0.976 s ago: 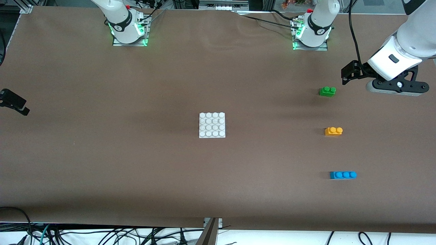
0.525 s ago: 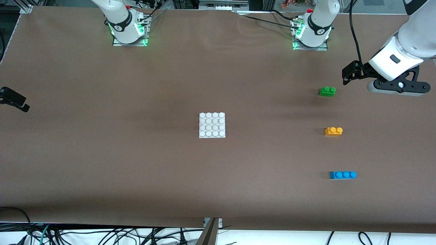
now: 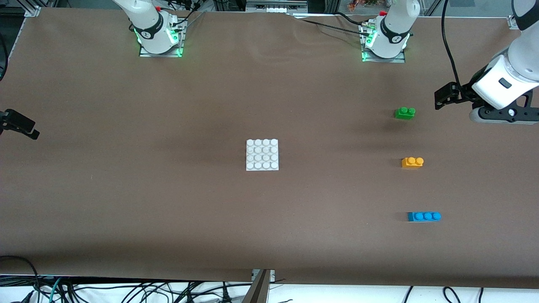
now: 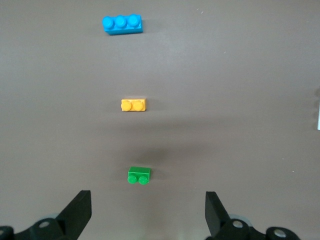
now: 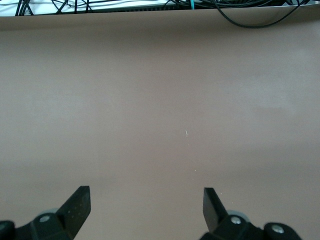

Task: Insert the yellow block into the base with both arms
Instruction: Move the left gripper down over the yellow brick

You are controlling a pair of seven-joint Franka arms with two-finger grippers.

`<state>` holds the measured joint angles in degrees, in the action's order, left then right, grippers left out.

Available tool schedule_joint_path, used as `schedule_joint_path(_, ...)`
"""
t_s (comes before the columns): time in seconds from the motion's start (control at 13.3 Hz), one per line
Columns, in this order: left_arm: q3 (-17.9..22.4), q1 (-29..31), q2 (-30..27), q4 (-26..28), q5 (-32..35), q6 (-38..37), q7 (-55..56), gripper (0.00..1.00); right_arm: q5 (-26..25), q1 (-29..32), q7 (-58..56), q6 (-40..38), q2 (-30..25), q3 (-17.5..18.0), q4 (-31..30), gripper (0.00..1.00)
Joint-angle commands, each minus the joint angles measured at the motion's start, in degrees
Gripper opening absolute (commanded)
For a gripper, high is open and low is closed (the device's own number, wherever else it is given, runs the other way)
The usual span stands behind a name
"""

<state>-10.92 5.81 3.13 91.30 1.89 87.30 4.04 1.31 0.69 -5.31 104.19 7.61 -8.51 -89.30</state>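
Observation:
The yellow block point(image 3: 412, 162) lies on the brown table toward the left arm's end, and also shows in the left wrist view point(image 4: 133, 105). The white studded base point(image 3: 262, 155) lies flat at the table's middle. My left gripper point(image 3: 503, 115) hangs open and empty over the table beside the green brick, toward the left arm's end; in its wrist view point(image 4: 146, 198) the jaws stand wide apart. My right gripper point(image 3: 19, 125) waits at the right arm's end of the table, open and empty over bare table point(image 5: 145, 193).
A green two-stud brick point(image 3: 405, 112) lies farther from the front camera than the yellow block, and a blue three-stud brick point(image 3: 424, 216) lies nearer. Both show in the left wrist view, green point(image 4: 139, 176) and blue point(image 4: 122, 24). Cables hang past the table's front edge point(image 5: 250, 20).
My left gripper has moved toward the left arm's end of the table, away from the green brick. The right gripper has barely shifted. The blocks and base have not moved.

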Motion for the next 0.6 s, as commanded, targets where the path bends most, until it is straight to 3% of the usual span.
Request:
schedule_joint_path(0.0, 2.2, -0.27, -0.66, 3.01, -0.3, 3.83, 0.35, 1.0, -0.52, 0.98, -0.67, -1.54, 0.39, 0.6, 1.4, 1.0)
schedule_joint_path(0.23, 3.36, -0.62, -0.76, 5.64, -2.42, 6.29, 0.7, 1.0, -0.52, 0.98, -0.67, -1.54, 0.39, 0.6, 1.4, 1.0)
schedule_joint_path(0.53, 3.62, -0.71, -1.37, 13.2, -1.45, 11.75, 0.09, 1.0, -0.52, 0.89, -0.67, -1.54, 0.39, 0.69, 1.41, 1.0)
